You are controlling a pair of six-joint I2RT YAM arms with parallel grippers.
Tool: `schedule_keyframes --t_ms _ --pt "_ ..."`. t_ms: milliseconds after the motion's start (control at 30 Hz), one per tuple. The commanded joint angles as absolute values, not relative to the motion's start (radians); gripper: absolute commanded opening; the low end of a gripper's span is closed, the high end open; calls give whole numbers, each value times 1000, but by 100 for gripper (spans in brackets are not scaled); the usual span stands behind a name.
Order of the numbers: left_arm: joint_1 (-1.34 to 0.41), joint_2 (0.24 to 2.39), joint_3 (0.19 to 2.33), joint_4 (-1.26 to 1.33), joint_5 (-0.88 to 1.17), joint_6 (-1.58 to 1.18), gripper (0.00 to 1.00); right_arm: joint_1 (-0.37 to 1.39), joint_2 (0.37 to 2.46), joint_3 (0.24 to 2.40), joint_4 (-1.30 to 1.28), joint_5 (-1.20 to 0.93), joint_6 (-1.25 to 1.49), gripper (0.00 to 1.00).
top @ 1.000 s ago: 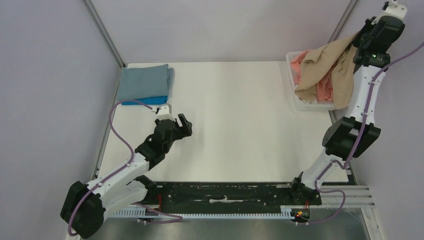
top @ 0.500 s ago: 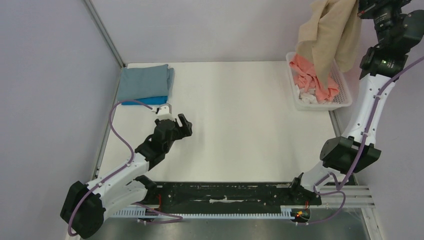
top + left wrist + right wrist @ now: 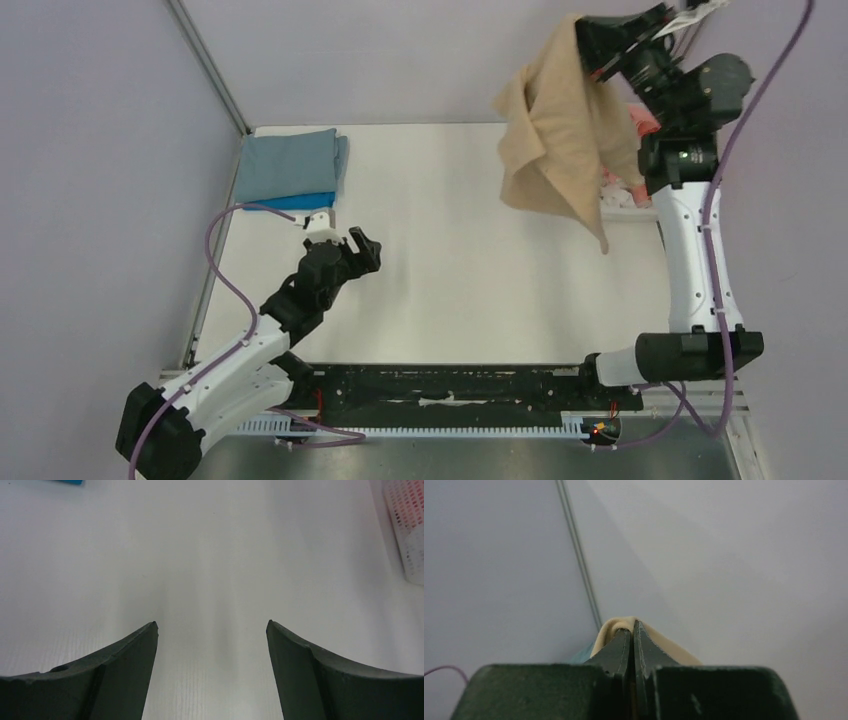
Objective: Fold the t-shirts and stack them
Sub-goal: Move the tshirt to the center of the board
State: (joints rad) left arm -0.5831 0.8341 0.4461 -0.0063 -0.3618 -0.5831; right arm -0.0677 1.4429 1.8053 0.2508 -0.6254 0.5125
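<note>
The right fingers (image 3: 618, 652) clamped a bunch of the tan t-shirt (image 3: 560, 140), limp and light below them, probably best retaken by a shoulder; the left fingers (image 3: 120, 675) gaped empty.

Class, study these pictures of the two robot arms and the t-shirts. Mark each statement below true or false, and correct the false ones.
1. The right gripper is shut on the tan cloth t-shirt. True.
2. The left gripper holds a shirt. False: it is open and empty, above the white table.
3. The folded dusty grey-blue t-shirt lies on the bright blue t-shirt. True.
4. The tan cloth t-shirt lies flat on the table. False: it hangs in the air from the right gripper.
</note>
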Motion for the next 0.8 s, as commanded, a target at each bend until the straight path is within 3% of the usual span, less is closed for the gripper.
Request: schedule_keyframes --t_ms 0,100,267,467,600,700,767 --pt "-584 782 476 -67 -374 -644 86 122 1265 1596 184 -502 336 0" --pt "-584 745 489 -135 -370 -671 86 279 1183 1446 196 -426 281 0" --pt "-584 635 488 -256 -345 -717 86 472 1189 1406 118 -309 227 0" --pt "-584 504 490 -400 -343 -748 86 485 1272 1348 -13 -72 274 0" --pt "-584 468 487 -465 -348 -760 86 449 1366 1196 -114 149 300 4" --pt "-584 489 482 -488 -331 -774 86 372 1418 1005 -101 108 339 24" --pt "-584 528 480 -483 -293 -780 86 329 1430 927 -92 119 337 51"
